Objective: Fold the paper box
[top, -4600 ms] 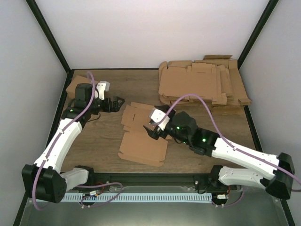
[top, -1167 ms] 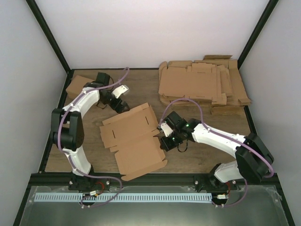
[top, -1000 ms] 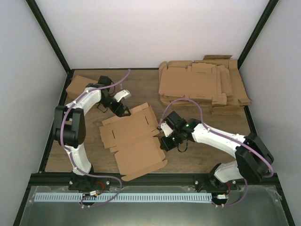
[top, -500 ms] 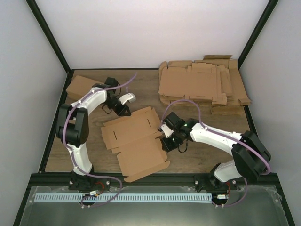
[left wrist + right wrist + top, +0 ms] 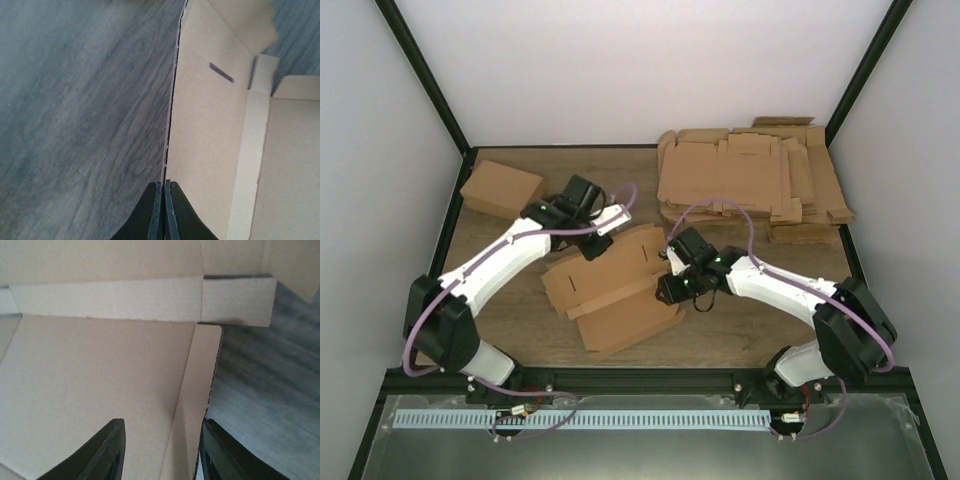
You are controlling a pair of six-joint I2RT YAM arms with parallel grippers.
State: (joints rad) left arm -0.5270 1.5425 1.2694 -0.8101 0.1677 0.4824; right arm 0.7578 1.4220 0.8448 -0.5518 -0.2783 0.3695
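Mid-fold, I judge. The paper box [image 5: 615,285] lies at the centre of the top view on the worktop [image 5: 740,335], plain brown, creased and slotted, its upper panel apparently tilted up. The left pincer [image 5: 162,192] is pinched tight on that panel's thin edge. The right pincer [image 5: 162,427] gapes wide astride a side flap, gripping nothing. The next move calls for standing the side walls up.

No lettering, label, number or sign is legible on the paper box [image 5: 620,320] or anywhere else.
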